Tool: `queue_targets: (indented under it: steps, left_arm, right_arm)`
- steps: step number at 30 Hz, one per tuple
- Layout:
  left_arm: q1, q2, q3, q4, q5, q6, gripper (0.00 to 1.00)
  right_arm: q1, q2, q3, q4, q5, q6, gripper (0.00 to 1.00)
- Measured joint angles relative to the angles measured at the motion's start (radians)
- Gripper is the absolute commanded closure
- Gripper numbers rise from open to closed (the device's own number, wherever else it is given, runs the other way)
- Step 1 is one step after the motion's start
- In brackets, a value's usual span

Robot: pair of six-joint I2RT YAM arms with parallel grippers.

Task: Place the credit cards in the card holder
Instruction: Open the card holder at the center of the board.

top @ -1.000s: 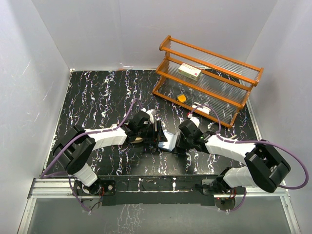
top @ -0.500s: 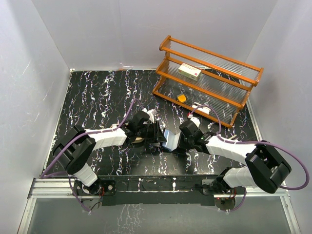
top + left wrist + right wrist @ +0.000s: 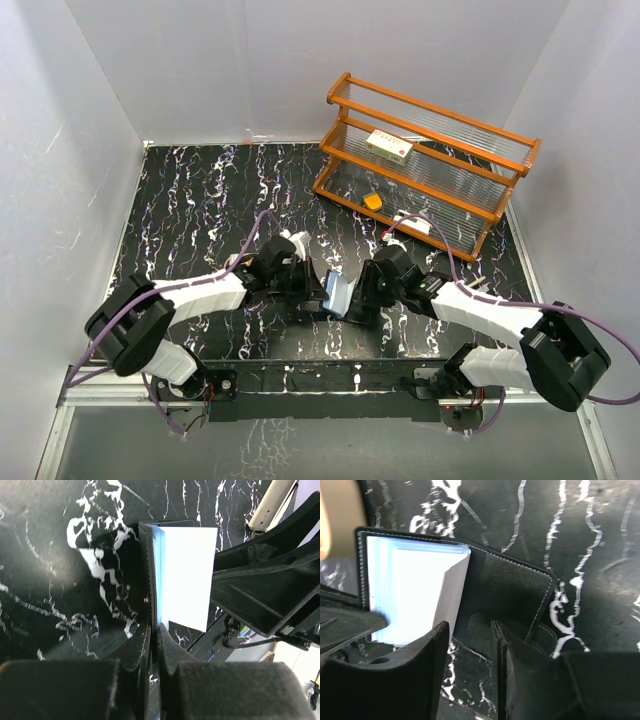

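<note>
1. The left arm reaches from the near left corner across the black marbled table point(image 3: 200, 200) toward the middle. The left gripper point(image 3: 314, 289) is closed tight. In the left wrist view its fingers point(image 3: 137, 652) press together on the black outer cover of the card holder point(image 3: 338, 293), at that cover's near edge.

2. The card holder sits near the table's middle, toward the near edge, between the two grippers. It is partly unfolded and raised off flat. The flap pinched by the left gripper stands up, its pale blue-grey inside facing right. In the right wrist view the pale slotted panel point(image 3: 410, 590) lies to the left and the black flap point(image 3: 512, 592) to the right. Whether a card sits in a slot I cannot tell. A tan surface point(image 3: 329, 515) shows just beyond the holder in that view.

3. The right gripper point(image 3: 360, 302) meets the holder from the right. Its jaws stand narrowly parted, and the holder's lower edge at the fold lies in the gap between its fingers point(image 3: 422, 665). Whether the pads touch the leather I cannot tell.

4. At the far right a wooden rack point(image 3: 527, 157) stands on the table, well apart from the holder. A white-and-red box point(image 3: 389, 146) lies on its upper shelf, and a small orange object point(image 3: 373, 201) sits lower down.
</note>
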Motion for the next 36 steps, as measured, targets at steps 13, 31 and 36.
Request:
queue_targets:
  steps: [13, 31, 36]
  left_arm:
    - [-0.015, -0.234, -0.122, -0.075, -0.086, -0.04, 1.0]
    - [-0.021, -0.235, -0.131, -0.093, -0.115, -0.044, 1.0]
    - [-0.021, -0.235, -0.134, -0.091, -0.115, -0.048, 1.0]
  right_arm:
    - [0.001, -0.002, 0.019, 0.108, -0.204, 0.077, 0.39]
    - [0.029, 0.132, 0.063, 0.183, -0.253, 0.132, 0.38]
    - [0.042, 0.168, 0.094, 0.193, -0.249, 0.132, 0.39]
